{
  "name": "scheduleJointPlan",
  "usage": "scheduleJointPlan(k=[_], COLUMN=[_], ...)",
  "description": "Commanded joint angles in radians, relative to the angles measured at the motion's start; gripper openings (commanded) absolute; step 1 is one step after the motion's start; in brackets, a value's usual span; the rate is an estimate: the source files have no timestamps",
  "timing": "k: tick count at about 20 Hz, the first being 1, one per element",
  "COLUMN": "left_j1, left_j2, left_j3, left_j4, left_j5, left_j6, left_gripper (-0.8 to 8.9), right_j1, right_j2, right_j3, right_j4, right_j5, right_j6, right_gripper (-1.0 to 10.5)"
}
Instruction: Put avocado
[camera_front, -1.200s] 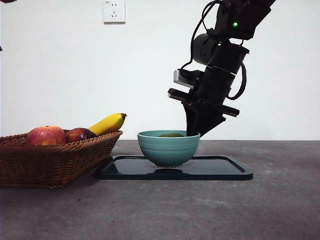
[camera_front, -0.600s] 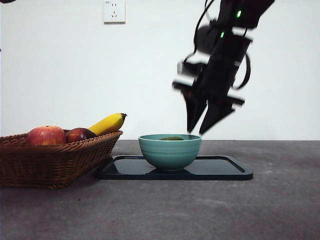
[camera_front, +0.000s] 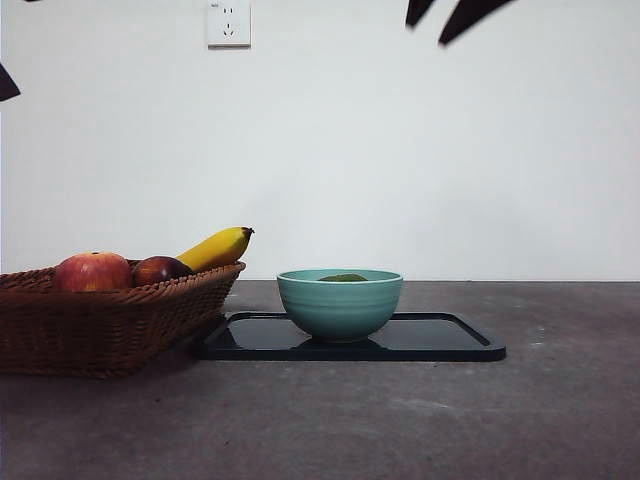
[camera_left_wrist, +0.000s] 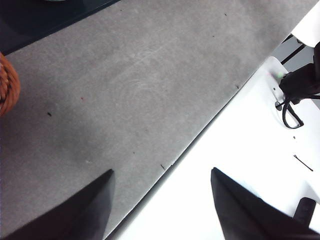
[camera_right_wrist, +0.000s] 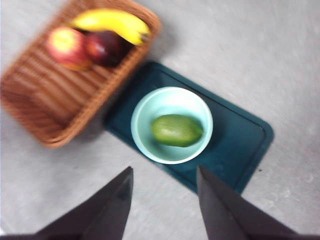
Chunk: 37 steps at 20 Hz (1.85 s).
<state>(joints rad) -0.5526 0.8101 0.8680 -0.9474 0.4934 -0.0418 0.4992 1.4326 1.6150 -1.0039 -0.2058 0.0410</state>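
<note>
Avocado (camera_right_wrist: 177, 130) inside bowl (camera_right_wrist: 145, 134) mid-tray (camera_right_wrist: 250, 145), right hand (camera_right_wrist: 164, 200) apart high above, left hand (camera_left_wrist: 160, 200) apart

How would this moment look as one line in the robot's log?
avocado: in teal bowl on tray | right gripper: open, high above bowl | left gripper: open, waiting
</note>
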Motion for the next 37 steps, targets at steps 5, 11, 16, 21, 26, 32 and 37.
scheduleJointPlan(k=[5,11,16,21,26,32,37], left_j1=[-0.006,-0.006,-0.006,-0.006,-0.006,-0.006,-0.006], left_j2=[0.003,0.004,0.004,0.004,0.004,0.004,0.004], left_j3=[0.006,0.006,0.006,0.006,0.006,0.006,0.006], left_j4=[0.011,0.048,0.051,0.051,0.051,0.051,0.051], left_j5=[0.002,0.002,0.002,0.002,0.002,0.002,0.002], left_j6=[0.012,0.011,0.011,0.011,0.011,0.011,0.011], left_gripper=[3.1,3.1,3.1,3.1,0.9,0.09,0.09], right_j1=[0.06,0.169,0.197,0.197,0.197,0.197,0.197], right_j2=[-0.227,-0.472,-0.547,-0.546,-0.546,-0.546,-0.546], right_j3=[-0.319,-0.655,-0.722,-0.722,-0.722,-0.722,-0.722], right_j4=[0.097,0.188,0.226,0.226,0.225,0.226,0.226], right_j5=[-0.007,-0.063,-0.063,-0.064,-0.064,-0.063,-0.063], right_j6=[-0.008,0.024,0.03,0.03,0.03,0.03,0.029], right_gripper=[2.1,2.1,2.1,2.1,0.5,0.1,0.1])
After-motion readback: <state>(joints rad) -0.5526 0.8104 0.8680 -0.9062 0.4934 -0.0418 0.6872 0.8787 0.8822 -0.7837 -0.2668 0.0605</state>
